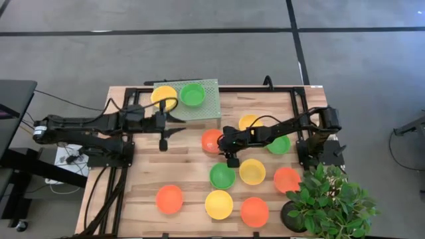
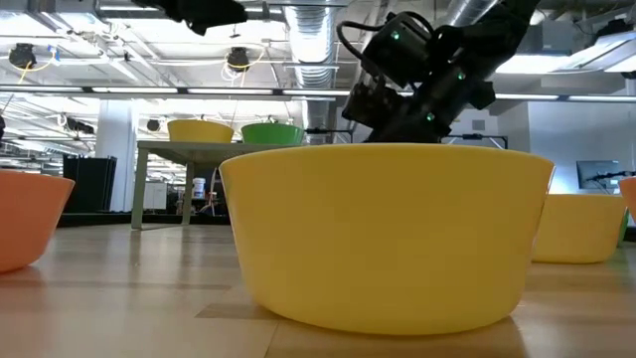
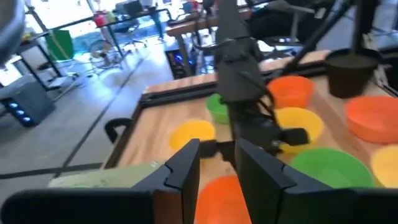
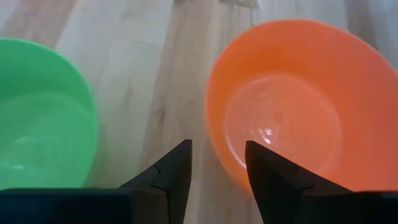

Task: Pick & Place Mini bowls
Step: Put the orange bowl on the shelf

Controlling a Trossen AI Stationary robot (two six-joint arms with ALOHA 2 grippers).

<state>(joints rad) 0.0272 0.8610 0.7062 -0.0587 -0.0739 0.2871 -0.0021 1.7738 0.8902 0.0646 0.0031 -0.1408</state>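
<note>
Right gripper (image 4: 217, 165) over orange bowl (image 4: 301, 102), fingers narrowly parted, empty.
Rim at one o'clock; probably pinches it.

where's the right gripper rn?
High view: the right gripper is mid-table, empty, jaws open, between the orange bowl beside the green mat and a green bowl.

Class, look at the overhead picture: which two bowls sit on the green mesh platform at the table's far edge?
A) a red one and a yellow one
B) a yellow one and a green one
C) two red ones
B: the high view shows a yellow bowl beside a green bowl on the green mesh platform.
</note>
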